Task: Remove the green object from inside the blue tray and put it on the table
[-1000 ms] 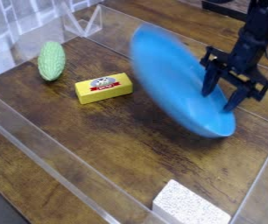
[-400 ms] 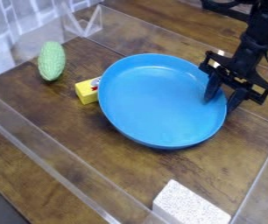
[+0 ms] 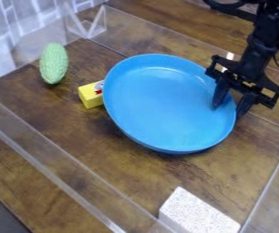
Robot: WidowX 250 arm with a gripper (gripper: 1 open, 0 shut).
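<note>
The green object [image 3: 53, 63], pale and bumpy, lies on the table [image 3: 56, 127] at the far left, outside the blue tray [image 3: 167, 105] and well apart from it. The tray sits in the middle with nothing inside it. Its left rim overlaps a yellow block [image 3: 92, 93]. My gripper [image 3: 233, 102] points down at the tray's right rim. One finger is inside the rim and one outside.
Clear plastic walls [image 3: 56, 182] border the table at the front and left. A speckled white-grey sponge block [image 3: 200, 212] lies at the front edge. Bare wood shows in front of the tray and around the green object.
A second ago the tray was tipped up on edge and blurred, with my fingers about as far apart as now. It has dropped flat, covering part of the yellow block, and my fingers rest at its rim.
</note>
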